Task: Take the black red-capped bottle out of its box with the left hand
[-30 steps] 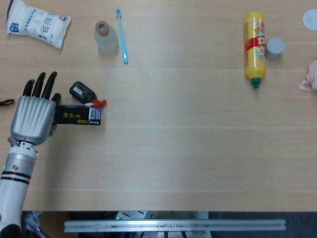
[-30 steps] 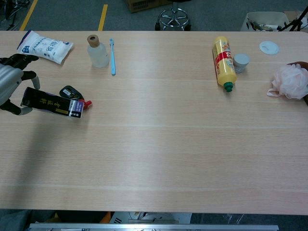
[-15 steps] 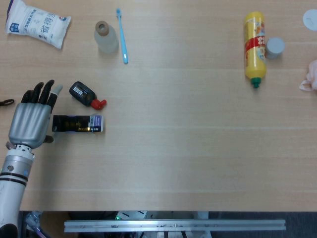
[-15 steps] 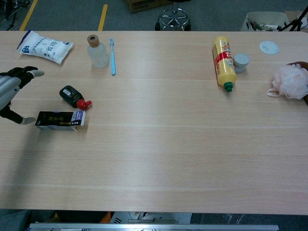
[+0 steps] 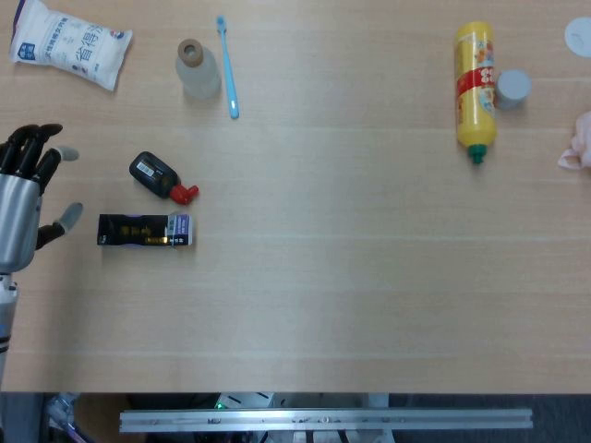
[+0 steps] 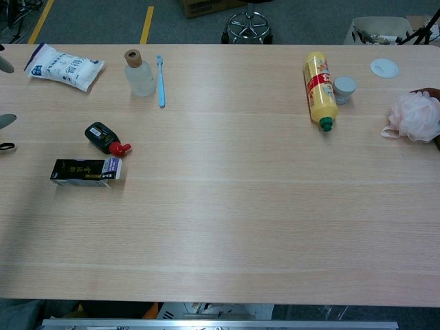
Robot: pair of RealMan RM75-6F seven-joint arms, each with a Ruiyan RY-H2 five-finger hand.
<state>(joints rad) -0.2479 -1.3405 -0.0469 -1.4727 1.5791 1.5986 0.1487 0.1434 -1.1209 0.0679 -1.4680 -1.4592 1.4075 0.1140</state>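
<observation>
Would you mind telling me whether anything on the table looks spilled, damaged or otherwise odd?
Nothing looks spilled or damaged. The black red-capped bottle lies on its side just beyond its box, and the yellow bottle also lies flat.

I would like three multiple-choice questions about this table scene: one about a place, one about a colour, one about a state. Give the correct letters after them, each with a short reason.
1. Where does the black bottle lie?
A. inside the box
B. on the table beside the box
C. in the robot hand

2. What colour is the toothbrush?
A. blue
B. green
C. red

3. In what state is the left robot hand?
A. holding the box
B. holding the bottle
C. open and holding nothing

Answers:
1 B, the bottle rests on the wood just above the black box, apart from it.
2 A, its handle and head are light blue.
3 C, its fingers are spread and it is left of both things, touching neither.
</observation>
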